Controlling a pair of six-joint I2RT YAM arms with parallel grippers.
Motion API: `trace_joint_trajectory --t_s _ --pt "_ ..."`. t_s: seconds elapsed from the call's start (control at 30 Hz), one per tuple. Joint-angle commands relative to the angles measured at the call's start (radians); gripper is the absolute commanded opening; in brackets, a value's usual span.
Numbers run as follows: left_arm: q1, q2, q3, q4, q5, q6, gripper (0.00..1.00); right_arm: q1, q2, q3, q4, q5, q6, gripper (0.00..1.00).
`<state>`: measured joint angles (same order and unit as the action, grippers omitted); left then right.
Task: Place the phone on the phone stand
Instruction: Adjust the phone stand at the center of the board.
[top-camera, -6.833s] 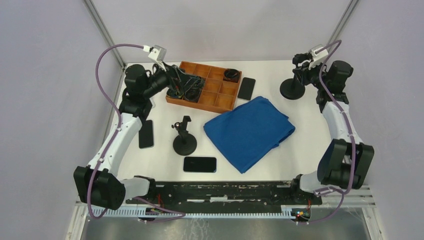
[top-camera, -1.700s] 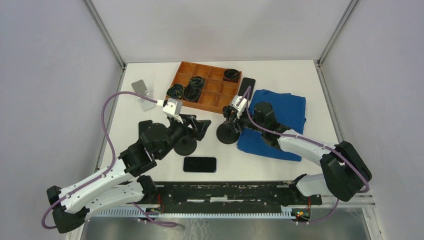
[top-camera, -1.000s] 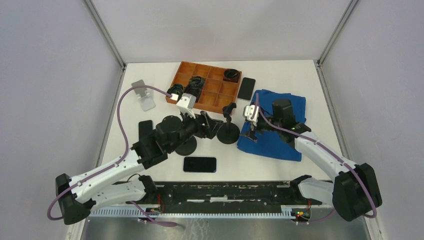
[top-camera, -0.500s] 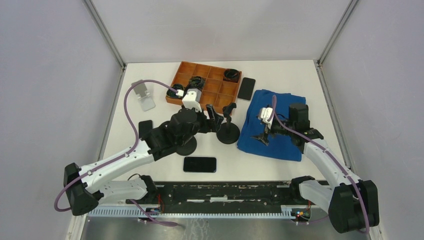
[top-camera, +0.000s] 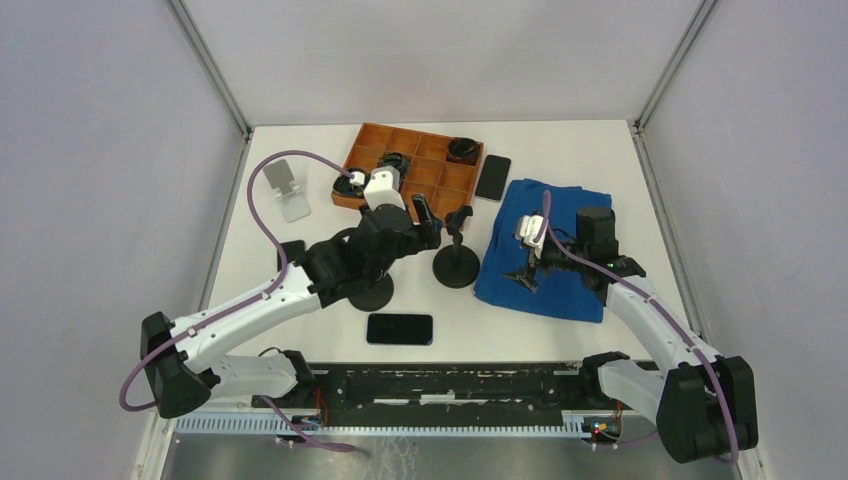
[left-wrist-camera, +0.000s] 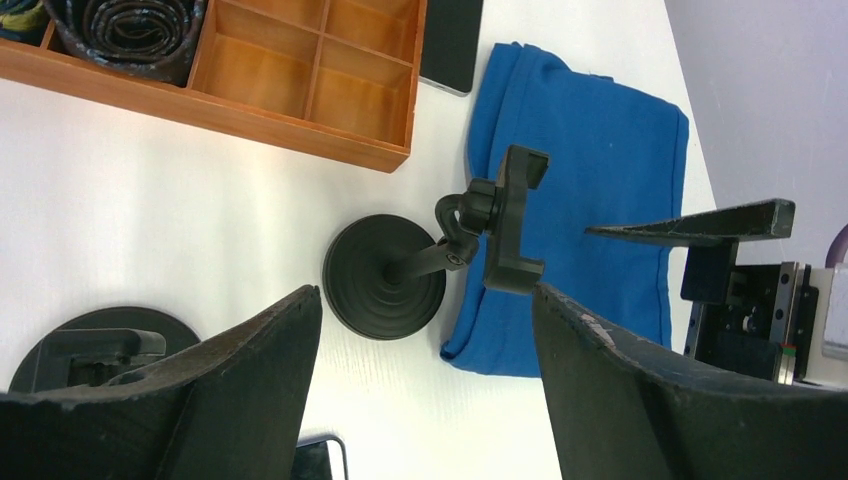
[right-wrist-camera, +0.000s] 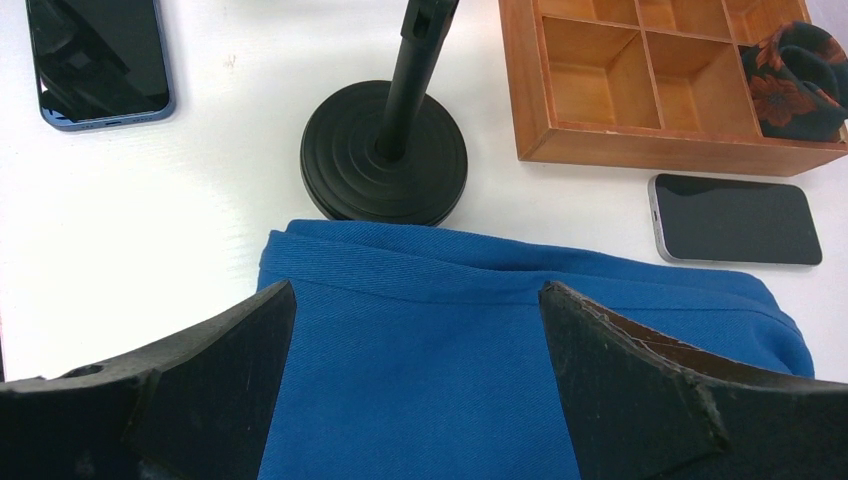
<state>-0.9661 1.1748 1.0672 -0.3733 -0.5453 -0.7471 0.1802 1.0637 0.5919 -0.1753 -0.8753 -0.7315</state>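
**Overhead and wrist views of the table (top-camera: 600, 150).** The phone stand (top-camera: 456, 264), a black round base with a tilted clamp head, stands near mid-table. Its base is just beside the left edge of the blue cloth (top-camera: 565, 235), and nothing sits in the clamp. A phone (top-camera: 399, 328) lies flat, dark face up, near the front edge of the table, apart from the stand. A second phone (top-camera: 492, 177) lies flat between the wooden tray (top-camera: 443, 178) and the far corner of the cloth. The left gripper (top-camera: 428, 222) hovers between tray and stand, jaws wide apart and holding nothing. In its wrist view the stand appears between the fingers (left-wrist-camera: 235, 400). The right gripper (top-camera: 523, 272) hangs over the cloth, jaws spread fully and empty. A second stand (top-camera: 368, 292) sits partly hidden beneath the left arm.
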Motion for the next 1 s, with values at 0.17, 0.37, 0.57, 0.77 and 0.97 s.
trace_joint_trajectory --t_s 0.17,0.37,0.57,0.77,0.97 --pt "-0.002 0.070 0.137 -0.184 -0.138 -0.224 0.81 -0.005 0.014 0.008 0.017 0.021 -0.009 0.98" --pt "-0.011 0.140 0.199 -0.199 -0.090 -0.243 0.79 -0.005 0.029 0.016 0.008 0.022 -0.006 0.98" --pt "-0.028 0.253 0.284 -0.213 -0.068 -0.225 0.76 -0.004 0.031 0.011 0.010 0.026 -0.006 0.98" --pt "-0.046 0.330 0.341 -0.217 -0.073 -0.220 0.75 -0.005 0.047 0.022 0.000 0.029 -0.005 0.98" --pt "-0.050 0.396 0.393 -0.245 -0.075 -0.188 0.56 -0.004 0.048 0.019 -0.002 0.029 -0.006 0.98"
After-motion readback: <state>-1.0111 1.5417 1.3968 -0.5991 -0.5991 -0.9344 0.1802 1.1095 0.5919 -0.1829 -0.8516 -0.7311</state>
